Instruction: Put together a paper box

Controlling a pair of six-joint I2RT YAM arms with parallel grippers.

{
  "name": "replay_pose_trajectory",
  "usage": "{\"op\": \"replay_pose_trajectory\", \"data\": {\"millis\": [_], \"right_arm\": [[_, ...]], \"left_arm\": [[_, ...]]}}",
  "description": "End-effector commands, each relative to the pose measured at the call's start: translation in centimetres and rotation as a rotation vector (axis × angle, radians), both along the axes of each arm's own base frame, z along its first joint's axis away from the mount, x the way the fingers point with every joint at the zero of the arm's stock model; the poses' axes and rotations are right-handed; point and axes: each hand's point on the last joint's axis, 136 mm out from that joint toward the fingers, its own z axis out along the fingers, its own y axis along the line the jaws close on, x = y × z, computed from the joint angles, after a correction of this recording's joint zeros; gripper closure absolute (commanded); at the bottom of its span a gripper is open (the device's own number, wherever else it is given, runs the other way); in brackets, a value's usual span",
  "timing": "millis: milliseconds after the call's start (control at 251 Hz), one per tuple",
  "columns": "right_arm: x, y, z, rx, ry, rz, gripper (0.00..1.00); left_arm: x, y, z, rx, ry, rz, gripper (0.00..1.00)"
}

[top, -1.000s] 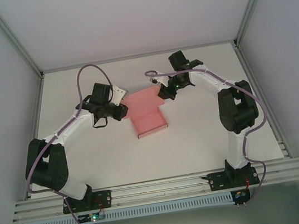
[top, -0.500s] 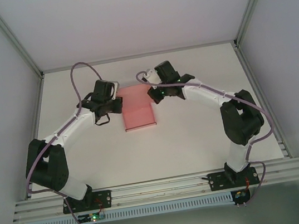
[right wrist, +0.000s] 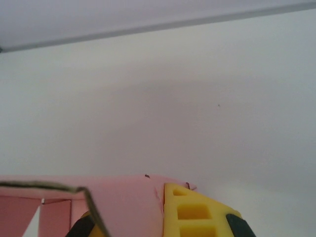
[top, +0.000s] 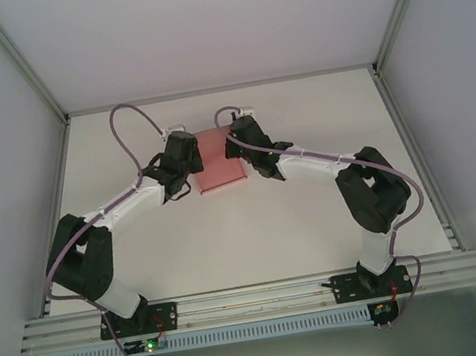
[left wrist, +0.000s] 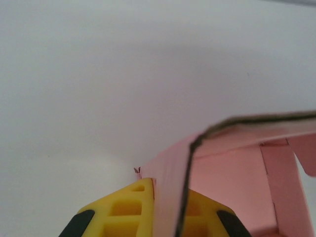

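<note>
The paper box (top: 219, 158) is pink thin card, partly folded, held up between both arms at the back middle of the table. My left gripper (top: 194, 160) is shut on its left wall; in the left wrist view the pink wall (left wrist: 170, 197) runs between the yellow fingers (left wrist: 131, 207), with the open inside of the box (left wrist: 232, 192) to the right. My right gripper (top: 240, 148) is shut on the right wall. The right wrist view has a pink wall (right wrist: 123, 202) lying against the yellow finger (right wrist: 195, 212), its other finger mostly hidden behind the card.
The white table (top: 255, 229) has metal frame posts (top: 24, 67) at its corners and grey walls around it. Purple cables (top: 127, 123) loop above both wrists. The aluminium rail (top: 256, 299) with both arm bases runs along the near edge.
Both grippers moved toward the back middle and closer together, carrying the pink card. It went from a wider, spread sheet to a narrower squarish folded shape held between them.
</note>
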Motion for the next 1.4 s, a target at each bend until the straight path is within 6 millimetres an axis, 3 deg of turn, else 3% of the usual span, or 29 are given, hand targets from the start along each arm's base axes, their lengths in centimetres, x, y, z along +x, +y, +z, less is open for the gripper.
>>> {"op": "replay_pose_trajectory", "data": {"millis": [0,140,239,383,479,571,623,754,898,942,1090,1189,1281,1397], "right_arm": [[-0.9,4.0,1.4,0.138,-0.113,0.062,1.0],[-1.6,3.1,-1.4,0.193,-0.12,0.006,1.0],[-2.4,3.7,-3.4,0.149,-0.102,0.035,1.0],[-4.1,2.6,-4.6,0.081,-0.113,0.031,1.0],[-5.0,1.8,-4.2,0.006,-0.145,0.048,1.0],[-6.1,1.3,-4.3,-0.058,-0.159,0.069,1.0],[-6.9,1.3,-4.6,-0.089,-0.16,0.092,1.0],[-8.6,0.9,-5.9,-0.186,-0.148,0.117,1.0],[-9.9,0.2,-7.1,-0.209,-0.125,0.118,1.0],[-10.2,-0.1,-7.2,-0.227,-0.13,0.105,1.0],[-10.6,-0.3,-7.0,-0.257,-0.148,0.092,1.0],[-11.2,-0.1,-6.8,-0.276,-0.185,0.103,1.0],[-11.6,-0.2,-6.6,-0.275,-0.215,0.107,0.99],[-12.4,0.3,-6.4,-0.258,-0.255,0.151,0.98]], "left_arm": [[1.6,-4.2,-0.7,-0.152,-0.099,-0.053,1.0],[1.3,-5.1,-3.7,-0.196,-0.042,-0.07,1.0],[0.8,-5.3,-5.4,-0.224,-0.007,-0.065,1.0],[-0.7,-5.4,-5.2,-0.23,-0.025,-0.101,1.0],[-2.1,-4.8,-4.8,-0.215,-0.032,-0.124,0.92],[-3.6,-4.0,-4.6,-0.174,-0.002,-0.138,0.79],[-4.4,-3.6,-4.5,-0.154,0.02,-0.144,0.66],[-6.6,-2.6,-4.1,-0.127,0.081,-0.159,0.56],[-9.3,-0.8,-3.0,-0.108,0.115,-0.146,0.18],[-10.2,-0.3,-2.4,-0.112,0.127,-0.141,0.0],[-13.2,1.6,0.3,-0.13,0.154,-0.103,0.0],[-14.6,4.3,1.6,-0.147,0.172,0.052,0.0],[-15.5,5.3,1.8,-0.217,0.223,0.139,0.0],[-15.0,5.6,1.0,-0.372,0.338,0.239,0.0]]}}
